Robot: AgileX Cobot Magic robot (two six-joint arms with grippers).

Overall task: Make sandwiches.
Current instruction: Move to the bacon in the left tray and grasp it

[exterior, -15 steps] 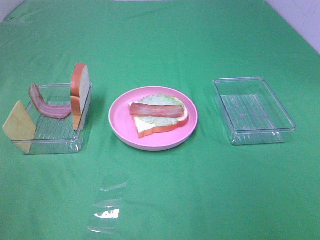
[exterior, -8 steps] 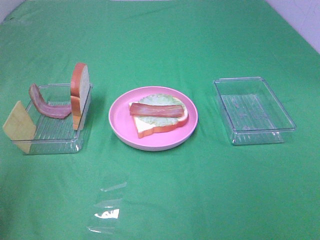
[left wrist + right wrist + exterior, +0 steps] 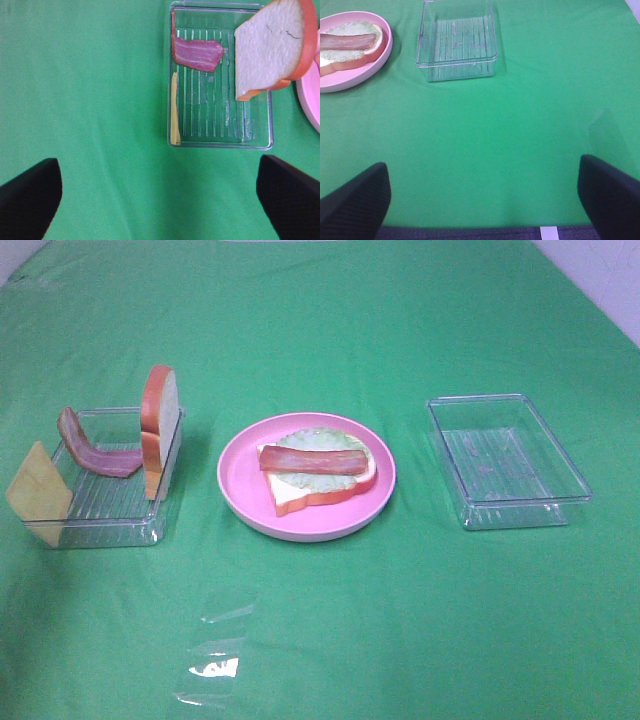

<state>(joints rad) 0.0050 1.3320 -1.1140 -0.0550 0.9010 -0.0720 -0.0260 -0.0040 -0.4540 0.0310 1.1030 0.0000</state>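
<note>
The left gripper [image 3: 160,212] is fully spread, dark fingers [image 3: 27,192] wide apart, unloaded. The right gripper [image 3: 482,210] matches: spread wide, unloaded.

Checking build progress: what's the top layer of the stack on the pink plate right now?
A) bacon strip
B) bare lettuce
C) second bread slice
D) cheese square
A: a bacon strip lies across the lettuce on the bread slice on the pink plate. The cheese and the second bread slice are in the left tray.
</note>
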